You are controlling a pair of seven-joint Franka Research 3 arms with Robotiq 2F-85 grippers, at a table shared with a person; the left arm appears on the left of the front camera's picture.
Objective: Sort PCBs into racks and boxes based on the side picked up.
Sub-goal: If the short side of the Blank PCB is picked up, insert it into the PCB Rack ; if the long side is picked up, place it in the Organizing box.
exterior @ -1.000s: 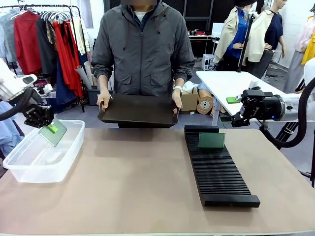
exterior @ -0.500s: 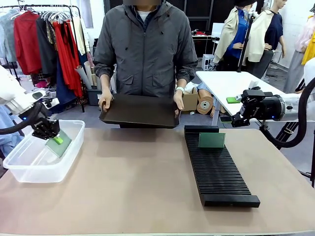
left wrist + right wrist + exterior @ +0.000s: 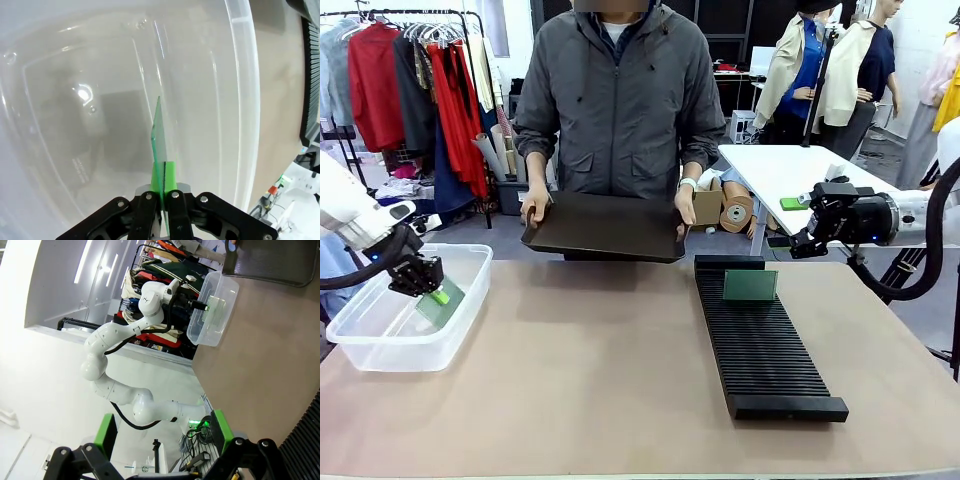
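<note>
1. Left gripper is down inside the clear plastic tub at the table's left end, jaws clamped on the edge of a green PCB.
2. Left wrist view: this PCB appears edge-on between the green pads, tilted over the tub floor; whether its lower edge touches the floor cannot be told from this angle.
3. Right gripper hangs above the table's far right edge, beyond the black slotted rack, holding nothing. Right wrist view: its pads stand well apart.
4. A second PCB stands upright in a slot near the rack's far end.
5. The person at the far side holds a flat black tray with both hands, just above the table's far edge.
6. Tub and rack lie well apart, bare tabletop between them.
</note>
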